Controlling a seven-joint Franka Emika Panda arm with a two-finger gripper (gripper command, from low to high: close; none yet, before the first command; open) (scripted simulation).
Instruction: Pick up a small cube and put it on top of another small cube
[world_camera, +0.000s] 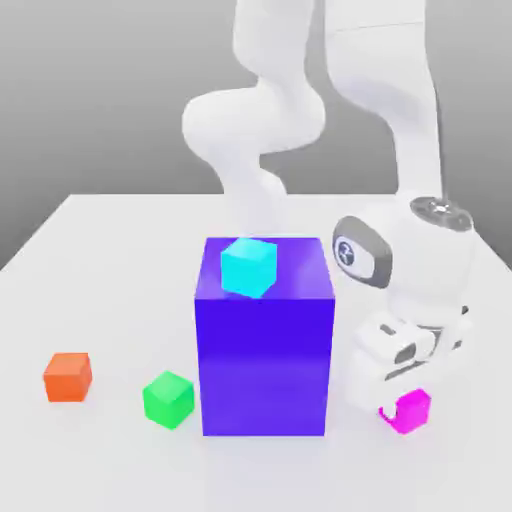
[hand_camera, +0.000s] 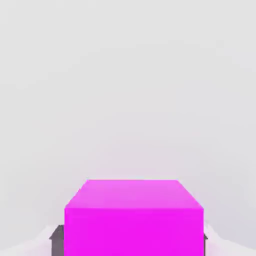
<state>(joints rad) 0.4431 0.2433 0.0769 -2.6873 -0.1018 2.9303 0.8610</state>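
Magenta cube (world_camera: 411, 410) sits on the white desk (world_camera: 100, 300) at the exterior view's right, near the front edge, just beside the tall blue block (world_camera: 265, 350) but apart from it. It rests flat on one face. Being a cube, it has no long axis; one vertical edge is turned toward the exterior camera, so two side faces show. In the hand view the same cube (hand_camera: 134, 220) lies square-on, its top face level and its near face straight toward the lens.

The hand (world_camera: 398, 400) points down over the cube with its fingers pressed in against opposite sides, pinching it; a dark fingertip (hand_camera: 56, 239) shows hard against the cube's flank. The cube's base looks level with the desk.

The tall blue block stands upright between the magenta cube and the other small cubes. A cyan cube (world_camera: 248, 266) rests on its top face, toward the exterior view's left side of that top. On the desk at the exterior view's left of the block, a green cube (world_camera: 168, 399) sits close to its base, and an orange cube (world_camera: 68, 377) lies farther out, well apart from the magenta one. The white arm (world_camera: 420, 120) rises behind the block.
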